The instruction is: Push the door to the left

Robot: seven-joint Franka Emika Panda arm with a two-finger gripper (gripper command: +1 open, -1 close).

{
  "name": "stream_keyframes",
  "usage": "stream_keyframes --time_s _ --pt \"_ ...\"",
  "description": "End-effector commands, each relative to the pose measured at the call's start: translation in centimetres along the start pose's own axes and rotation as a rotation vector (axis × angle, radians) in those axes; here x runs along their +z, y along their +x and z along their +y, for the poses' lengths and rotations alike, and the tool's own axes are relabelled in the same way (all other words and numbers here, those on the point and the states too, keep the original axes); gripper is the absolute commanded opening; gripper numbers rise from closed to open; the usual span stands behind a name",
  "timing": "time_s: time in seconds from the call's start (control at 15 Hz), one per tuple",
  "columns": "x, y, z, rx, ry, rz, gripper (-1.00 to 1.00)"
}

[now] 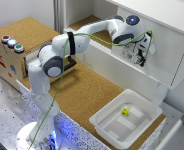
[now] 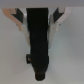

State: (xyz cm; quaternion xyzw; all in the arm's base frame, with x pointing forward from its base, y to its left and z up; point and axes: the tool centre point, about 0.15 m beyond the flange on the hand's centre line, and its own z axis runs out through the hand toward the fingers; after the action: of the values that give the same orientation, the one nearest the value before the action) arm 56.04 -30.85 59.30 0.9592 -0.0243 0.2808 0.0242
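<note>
Bin (image 1: 106, 120) w/ yellow cube (image 1: 125, 112); hand (image 1: 140, 59) at door (image 1: 157, 42), grip state unclear.

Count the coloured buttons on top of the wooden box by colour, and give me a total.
Red button: 1
Blue button: 1
Green button: 1
Total: 3, all on the wooden box
</note>
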Motion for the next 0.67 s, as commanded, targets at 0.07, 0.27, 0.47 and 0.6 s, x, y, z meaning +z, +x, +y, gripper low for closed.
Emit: stream_keyframes --time_s 0.07,0.27,0.47,0.6 --pt "0.7 1.5 -1.7 -0.018 0.022 -0.057 -1.0" --pt "0.3 1.4 -3.8 -0.021 0.021 -0.05 -1.0" --pt "0.1 1.2 -6.4 -0.029 0.02 -0.049 -1.0" --pt "0.0 1.3 -8.2 -0.031 0.016 -0.049 -1.0"
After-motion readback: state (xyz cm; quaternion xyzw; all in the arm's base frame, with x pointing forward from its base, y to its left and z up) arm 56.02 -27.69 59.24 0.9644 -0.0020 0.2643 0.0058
